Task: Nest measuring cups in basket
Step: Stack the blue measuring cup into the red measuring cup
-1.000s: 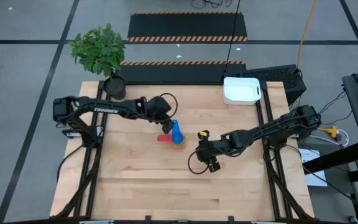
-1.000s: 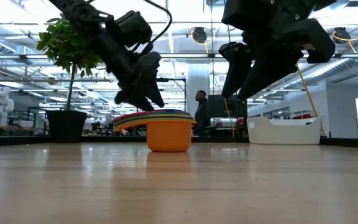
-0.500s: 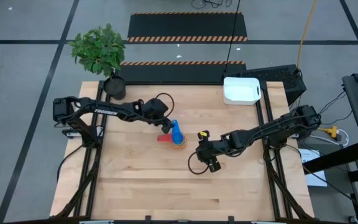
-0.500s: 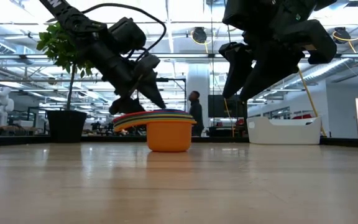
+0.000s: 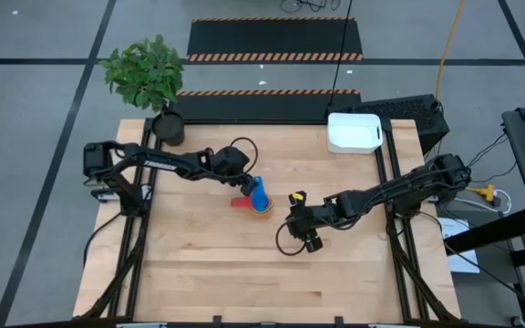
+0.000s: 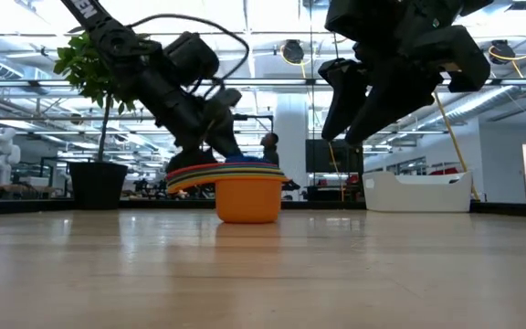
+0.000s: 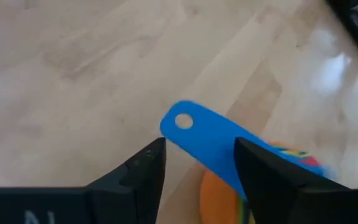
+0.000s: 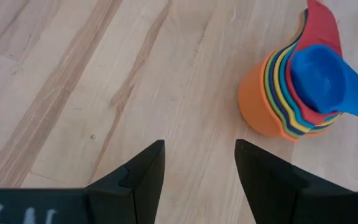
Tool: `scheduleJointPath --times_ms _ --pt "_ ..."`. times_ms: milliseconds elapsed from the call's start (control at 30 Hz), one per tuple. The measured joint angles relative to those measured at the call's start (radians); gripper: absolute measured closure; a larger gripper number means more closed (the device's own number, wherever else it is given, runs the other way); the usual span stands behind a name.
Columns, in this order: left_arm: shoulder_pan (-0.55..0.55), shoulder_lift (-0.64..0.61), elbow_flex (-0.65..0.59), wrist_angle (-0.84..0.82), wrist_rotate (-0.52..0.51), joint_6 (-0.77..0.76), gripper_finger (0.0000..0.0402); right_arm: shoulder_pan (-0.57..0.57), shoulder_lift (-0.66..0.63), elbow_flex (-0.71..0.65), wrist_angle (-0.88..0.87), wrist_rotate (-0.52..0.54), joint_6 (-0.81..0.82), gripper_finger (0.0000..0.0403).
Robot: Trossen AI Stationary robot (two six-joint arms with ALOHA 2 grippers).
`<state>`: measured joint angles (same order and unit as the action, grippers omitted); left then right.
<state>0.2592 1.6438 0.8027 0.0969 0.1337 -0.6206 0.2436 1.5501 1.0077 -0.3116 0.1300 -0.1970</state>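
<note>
Centrally, nested measuring cups [image 5: 260, 197]; basket [image 5: 354, 133] at table edge [image 5: 244, 123].

I work at a pale wooden table [image 5: 244, 264] with plank seams running along its top. Near its middle sits the stack of measuring cups [image 5: 259, 199], nested in the orange one, which rests flat on the wood, a red handle lying out to one side. The white basket [image 5: 354, 133] sits at the far right corner. The dark plant pot [image 5: 168, 128] stands at the far left corner.
</note>
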Motion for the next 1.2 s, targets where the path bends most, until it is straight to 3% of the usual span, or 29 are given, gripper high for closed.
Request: scheduleJointPath --times_ms 300,767,867,1067,1200 --pt "0.011 0.042 -0.001 0.040 0.056 -0.002 0.0215 0.000 0.000 0.000 -0.007 0.000 -0.001 0.0216" --pt "0.013 -0.007 -0.001 0.070 0.174 0.085 0.0215 0.000 0.000 0.000 -0.001 0.000 -0.002 0.0216" --pt "0.013 -0.050 -0.001 0.056 0.173 0.144 0.0215 0.000 0.000 0.000 0.067 0.016 0.003 0.0216" --pt "0.007 -0.119 -0.001 0.058 0.104 0.198 0.0215 -0.018 0.000 0.000 0.317 0.185 0.170 0.0216" --pt "0.005 -0.137 0.000 0.051 0.087 0.214 0.0215 -0.054 0.022 -0.028 0.488 0.093 0.244 0.0222"
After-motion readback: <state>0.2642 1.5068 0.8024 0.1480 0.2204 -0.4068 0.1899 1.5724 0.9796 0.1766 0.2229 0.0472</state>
